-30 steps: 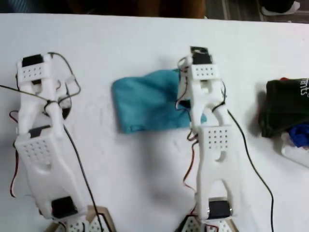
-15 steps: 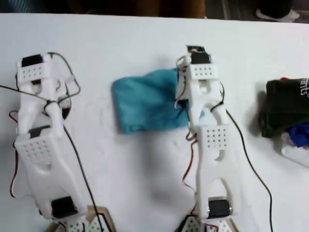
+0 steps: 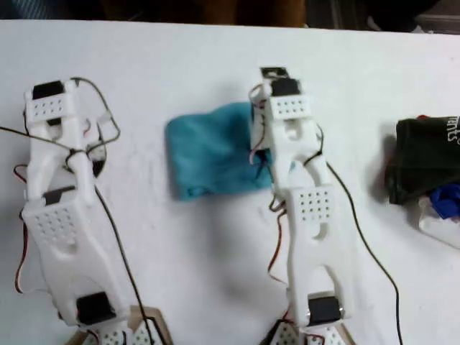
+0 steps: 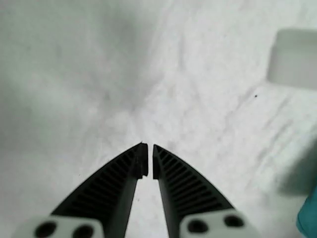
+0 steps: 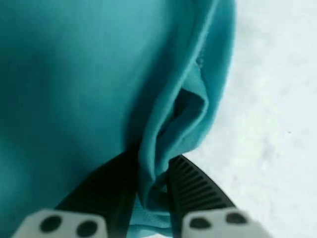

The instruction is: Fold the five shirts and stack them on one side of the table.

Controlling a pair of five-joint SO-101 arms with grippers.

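- The teal shirt [image 3: 212, 151] lies in the middle of the high view as a compact, roughly rectangular bundle on the white table [image 3: 180, 57].
- The right gripper [image 5: 148, 173] is clenched on a raised ridge of the teal shirt at the bundle's right edge. Cloth bulges up between its black fingers.
- The left gripper [image 4: 147, 161] hangs over bare table at the left of the high view. Its fingers are pressed almost together and hold nothing.
- A dark garment [image 3: 424, 169] sits bunched at the right edge of the high view, with blue fabric [image 3: 447, 198] showing just below it.
- Judged from this, a stack has been started on the right side, and the teal shirt looks mostly folded but not yet placed there.
- How many shirts are in that pile cannot be told, so the remaining count is unclear.
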